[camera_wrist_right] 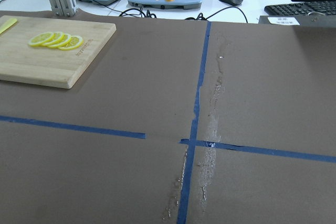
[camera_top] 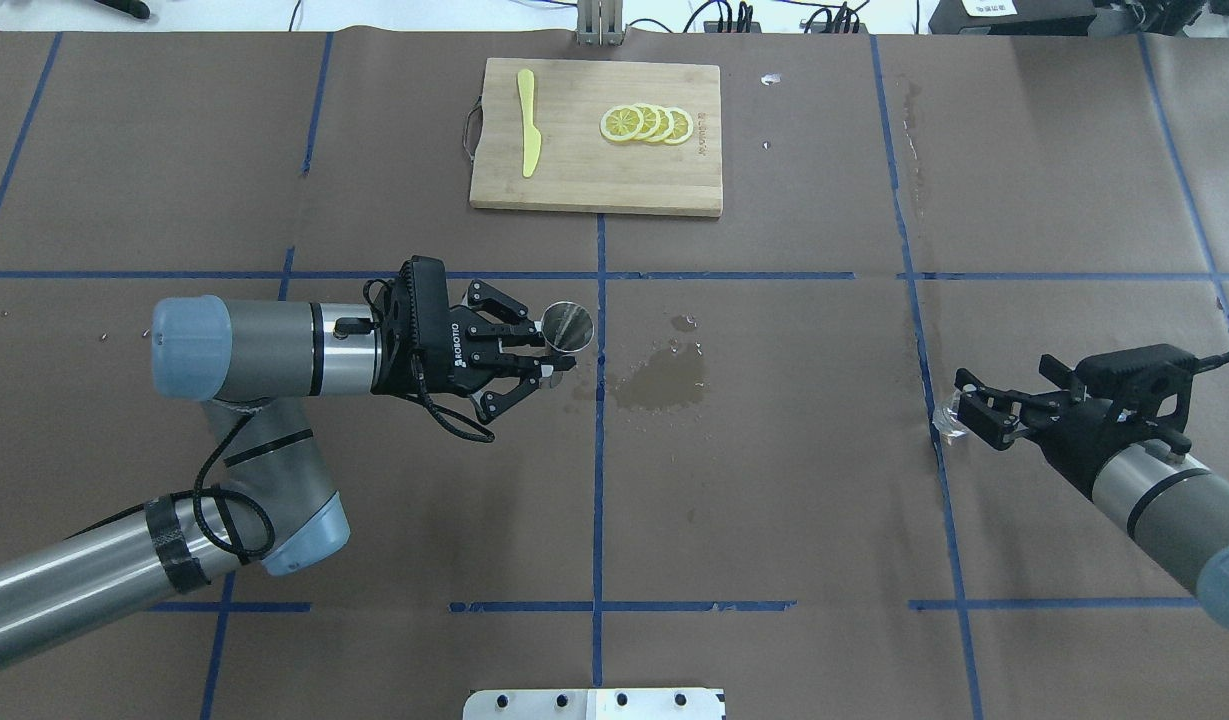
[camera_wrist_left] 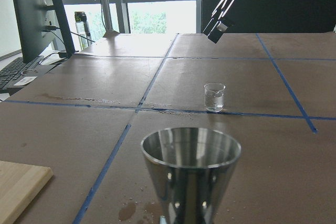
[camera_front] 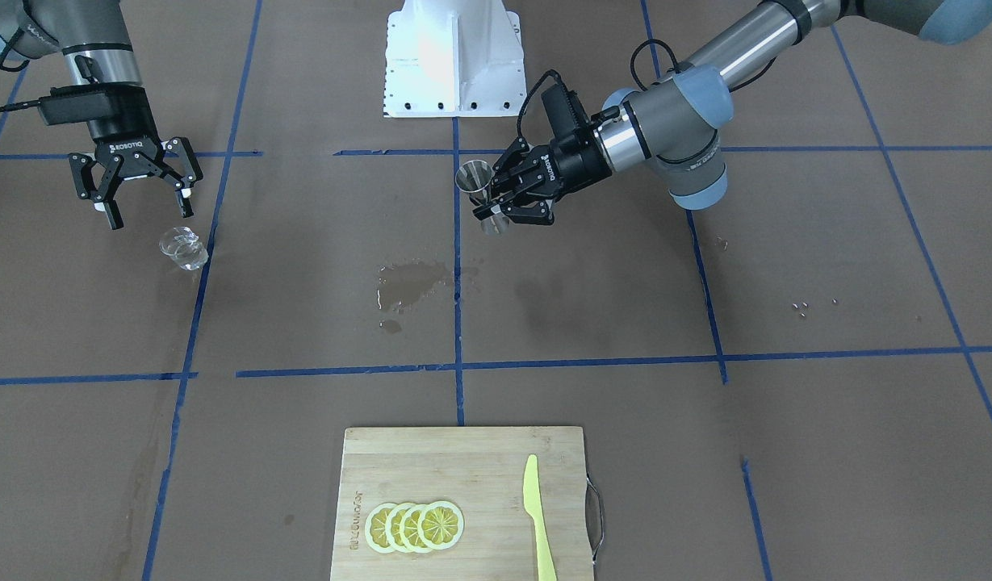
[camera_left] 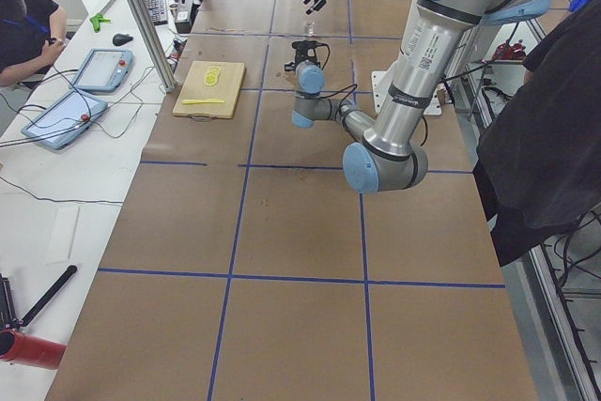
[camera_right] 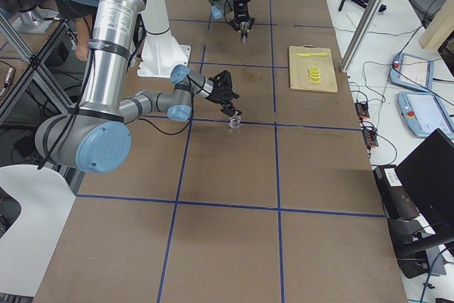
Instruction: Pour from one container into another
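Observation:
My left gripper is shut on the narrow waist of the steel jigger and holds it upright above the table, near the centre line. The same jigger shows from above, and its open rim fills the bottom of the left wrist view. The clear cup stands alone on the table far over on my right side, also seen at some distance in the left wrist view. My right gripper hangs open above and just beside the cup, not touching it. The right wrist view shows neither the cup nor its fingers.
A wet patch lies on the brown paper between jigger and cup. A wooden cutting board with lemon slices and a yellow knife sits at the far edge. The white robot base stands at my side.

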